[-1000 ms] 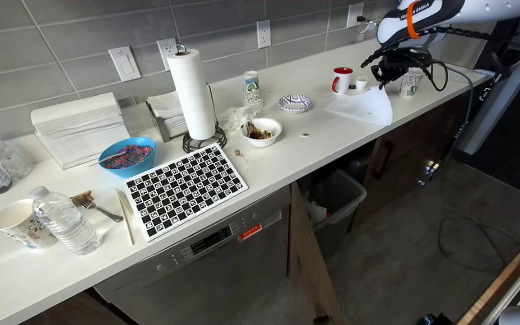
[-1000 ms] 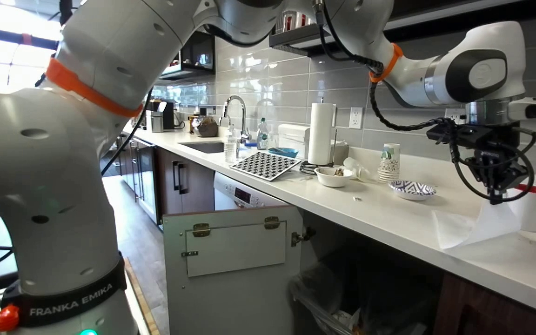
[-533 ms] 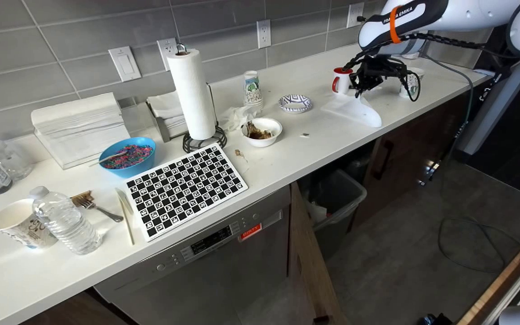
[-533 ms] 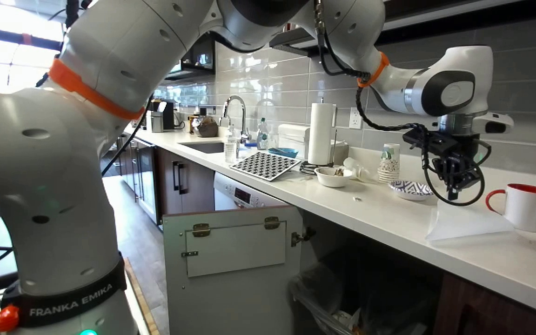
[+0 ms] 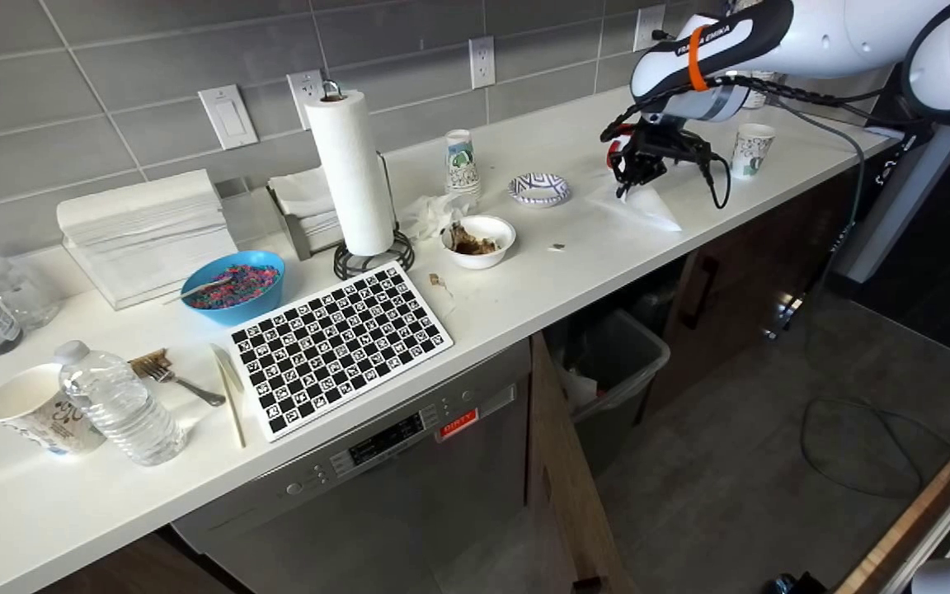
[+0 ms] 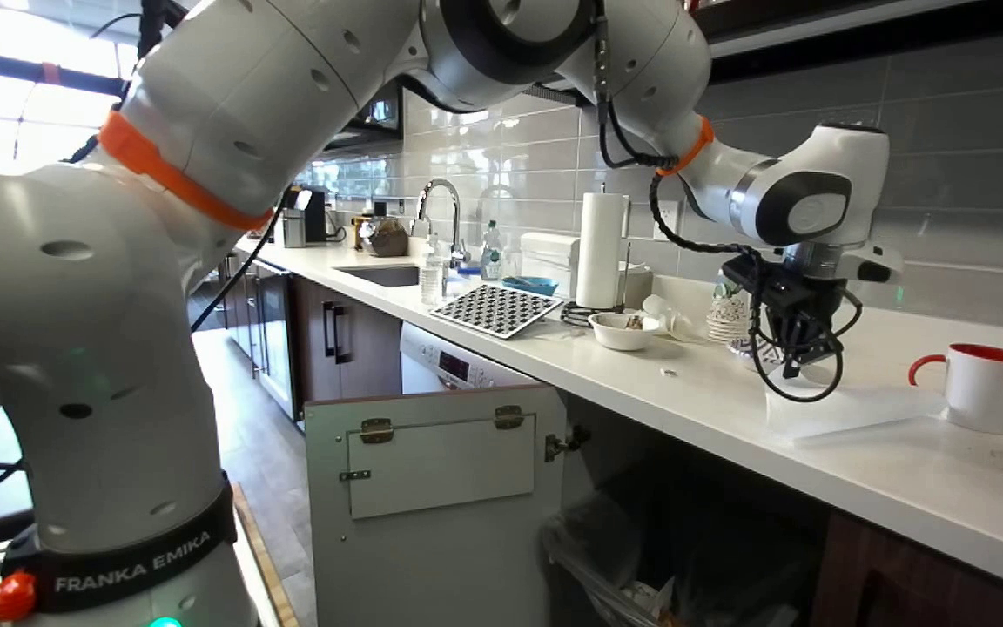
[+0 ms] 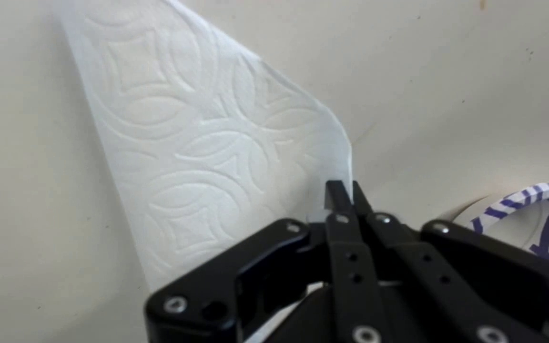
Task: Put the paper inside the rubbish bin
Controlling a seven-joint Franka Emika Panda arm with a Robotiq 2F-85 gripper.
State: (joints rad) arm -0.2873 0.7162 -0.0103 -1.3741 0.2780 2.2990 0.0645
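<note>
The paper (image 7: 198, 157) is a white embossed sheet. My gripper (image 7: 350, 195) is shut on one edge of it, with the sheet pinched between the fingertips in the wrist view. In both exterior views the paper (image 5: 650, 209) (image 6: 867, 409) hangs from the gripper (image 5: 622, 195) (image 6: 789, 370) down to the counter, on which its lower part rests. The rubbish bin (image 5: 640, 371) stands low in the open cabinet below the counter, with a pale liner (image 6: 593, 579) at its rim and some waste inside. The gripper is above the counter, higher than the bin.
A patterned bowl (image 5: 539, 190) is close beside the gripper. A red-and-white mug (image 6: 989, 387) stands behind the paper. A white bowl (image 5: 482, 254), stacked cups (image 5: 462, 165) and a paper towel roll (image 5: 351, 173) stand farther along. The cabinet door (image 6: 432, 540) stands open beside the bin.
My gripper has moved left in both exterior views, toward the patterned bowl, dragging the paper along. The mug's handle has come into view in an exterior view.
</note>
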